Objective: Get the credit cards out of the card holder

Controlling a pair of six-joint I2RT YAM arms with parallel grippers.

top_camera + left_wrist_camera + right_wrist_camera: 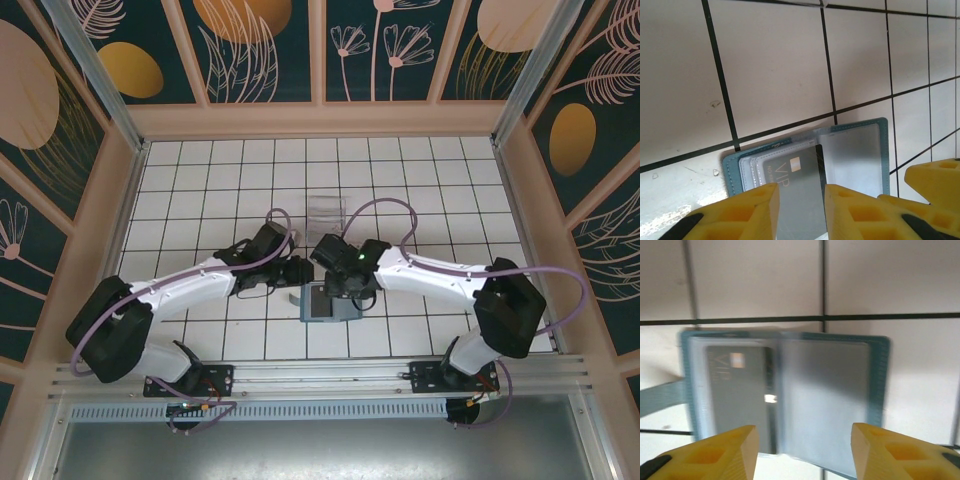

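"VIP" on the dark credit card (796, 172) in the card holder (855, 150), just ahead of the left claw (801, 194). Small print beside it is unreadable.

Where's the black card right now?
The black card lies in the left half of the open card holder in both wrist views, directly in front of the left end effector.

Top view high from behind, looking down, both wrist views close over the card holder (855, 160)
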